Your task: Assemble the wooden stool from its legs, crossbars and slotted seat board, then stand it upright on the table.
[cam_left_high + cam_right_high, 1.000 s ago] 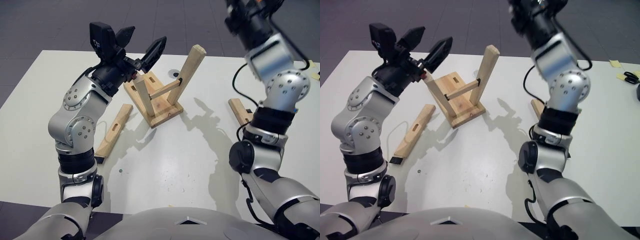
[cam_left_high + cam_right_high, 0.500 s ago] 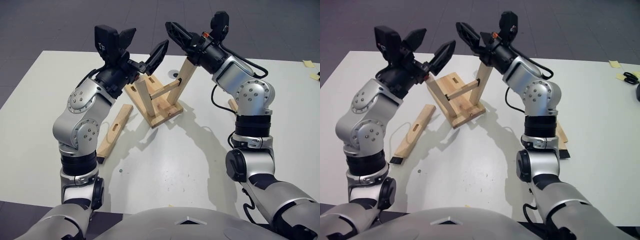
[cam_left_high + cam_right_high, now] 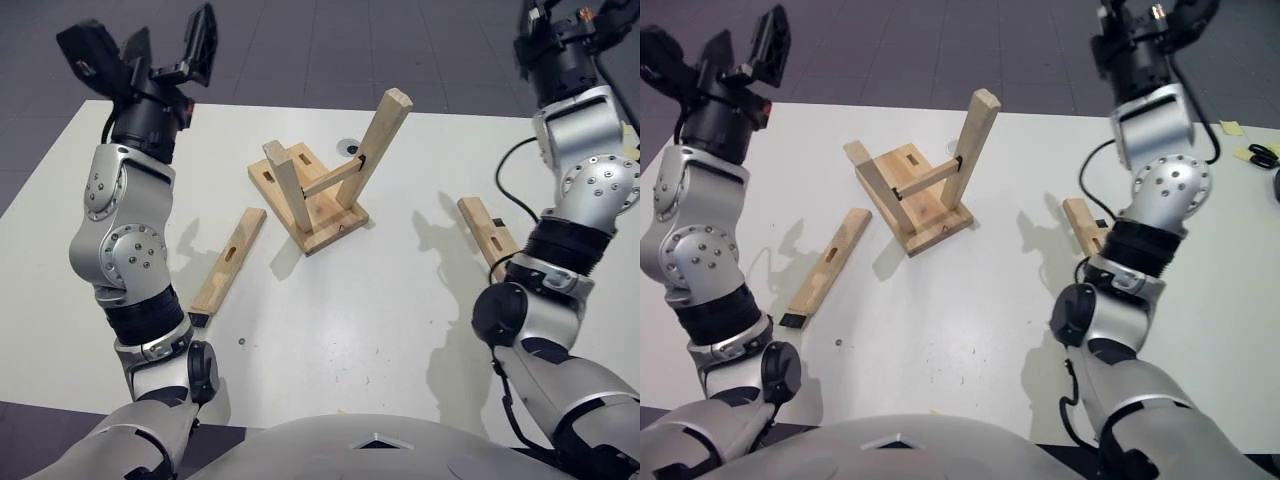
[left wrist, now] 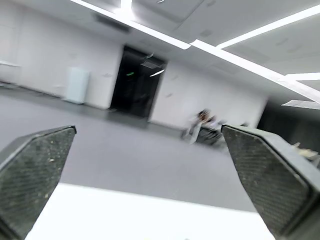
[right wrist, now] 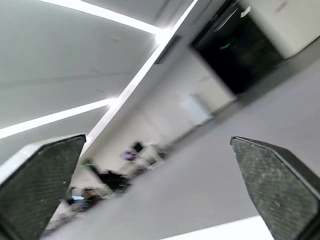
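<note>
Loads of open table (image 3: pixel 400 330) on my side; the far edge runs near the half-built stool (image 3: pixel 318 210), which sits seat-down mid-table with two legs and one crossbar in. I reckon I'm between leg fittings. The left loose leg (image 3: pixel 230 260) and right loose leg (image 3: pixel 487 233) lie flat either side, well apart from it. Next up: grab one. My left gripper (image 4: pixel 149 129) and right gripper (image 5: pixel 158 138) hang up high, fingers spread wide, holding nothing.

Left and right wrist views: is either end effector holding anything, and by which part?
Nothing is held. The left end effector and right end effector are open and empty.
</note>
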### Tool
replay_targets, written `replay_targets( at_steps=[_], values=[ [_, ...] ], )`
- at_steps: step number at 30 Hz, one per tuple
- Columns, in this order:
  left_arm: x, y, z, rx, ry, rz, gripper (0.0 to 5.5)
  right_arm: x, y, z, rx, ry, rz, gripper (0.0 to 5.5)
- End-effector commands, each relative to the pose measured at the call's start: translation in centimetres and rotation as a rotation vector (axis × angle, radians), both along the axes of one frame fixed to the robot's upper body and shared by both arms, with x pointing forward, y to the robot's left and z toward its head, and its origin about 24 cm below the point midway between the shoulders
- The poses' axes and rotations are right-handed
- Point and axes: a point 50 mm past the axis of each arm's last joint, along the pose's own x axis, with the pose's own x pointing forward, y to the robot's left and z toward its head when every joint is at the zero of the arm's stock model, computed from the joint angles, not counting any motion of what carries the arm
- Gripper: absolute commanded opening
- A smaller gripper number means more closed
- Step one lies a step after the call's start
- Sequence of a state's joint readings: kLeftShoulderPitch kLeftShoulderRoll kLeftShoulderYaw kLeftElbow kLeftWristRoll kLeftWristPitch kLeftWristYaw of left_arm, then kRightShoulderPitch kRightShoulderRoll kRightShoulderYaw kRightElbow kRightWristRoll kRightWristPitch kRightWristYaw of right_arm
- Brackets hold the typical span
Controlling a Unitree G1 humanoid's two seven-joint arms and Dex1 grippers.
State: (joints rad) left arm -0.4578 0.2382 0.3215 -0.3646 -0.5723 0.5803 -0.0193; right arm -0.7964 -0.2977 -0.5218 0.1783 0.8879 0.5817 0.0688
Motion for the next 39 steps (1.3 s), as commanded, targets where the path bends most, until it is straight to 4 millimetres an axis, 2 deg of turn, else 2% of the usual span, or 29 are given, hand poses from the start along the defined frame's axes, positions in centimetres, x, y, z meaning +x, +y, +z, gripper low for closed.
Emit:
replay_targets(
  at_steps=[1,4,8,10,13,16,19,23,25,27,29,30,32,33,36,39],
  values=[
    [-0.7,-0.7,-3.4,0.244,0.151,0.024,5.4,-0.3,2.2,-5.2,-0.373,0.193,0.04,5.39],
    [-0.8,0.2,-4.1,0.36,0.178,0.088,5.4,-1.5,4.6,-6.5,-0.471,0.193,0.18,5.39],
    [-1.0,0.7,-4.6,0.395,0.194,0.119,5.4,-2.7,6.1,-7.5,-0.522,0.175,0.295,5.39],
    [-1.2,0.8,-5.0,0.398,0.204,0.125,5.4,-3.9,7.0,-7.9,-0.524,0.147,0.424,5.39],
    [-1.4,1.8,-5.6,0.416,0.227,0.164,5.4,-5.9,7.1,-8.5,-0.545,0.13,0.596,5.39],
    [-1.7,2.9,-5.8,0.428,0.244,0.195,5.4,-6.9,7.0,-8.4,-0.547,0.119,0.646,5.39],
    [-2.2,3.6,-6.2,0.429,0.262,0.218,5.4,-7.0,6.8,-8.9,-0.563,0.149,0.561,5.39],
    [-3.3,4.1,-7.3,0.415,0.305,0.316,5.4,-6.3,5.1,-10.4,-0.485,0.295,0.156,5.39],
    [-3.9,3.5,-8.0,0.393,0.328,0.342,5.4,-6.6,4.1,-11.4,-0.443,0.398,-0.033,5.39],
    [-4.4,2.0,-8.6,0.366,0.349,0.306,5.4,-7.0,4.8,-12.0,-0.405,0.467,-0.099,5.39],
    [-4.4,0.2,-8.7,0.361,0.347,0.237,5.4,-7.1,7.3,-11.7,-0.39,0.46,0.009,5.39],
    [-4.3,-0.9,-8.4,0.384,0.334,0.178,5.4,-7.4,9.2,-11.0,-0.397,0.405,0.145,5.39],
    [-4.0,-3.8,-6.6,0.473,0.243,-0.025,5.4,-8.5,12.8,-9.1,-0.428,0.261,0.423,5.39],
    [-4.0,-4.9,-5.7,0.502,0.199,-0.113,5.4,-8.9,13.7,-8.5,-0.436,0.217,0.497,5.39],
    [-4.0,-6.1,-4.8,0.557,0.167,-0.258,5.4,-9.1,13.9,-8.2,-0.462,0.195,0.538,5.39],
    [-3.9,-4.8,-7.6,0.604,0.277,-0.242,5.4,-9.0,13.1,-8.6,-0.479,0.221,0.506,5.39]
  ],
)
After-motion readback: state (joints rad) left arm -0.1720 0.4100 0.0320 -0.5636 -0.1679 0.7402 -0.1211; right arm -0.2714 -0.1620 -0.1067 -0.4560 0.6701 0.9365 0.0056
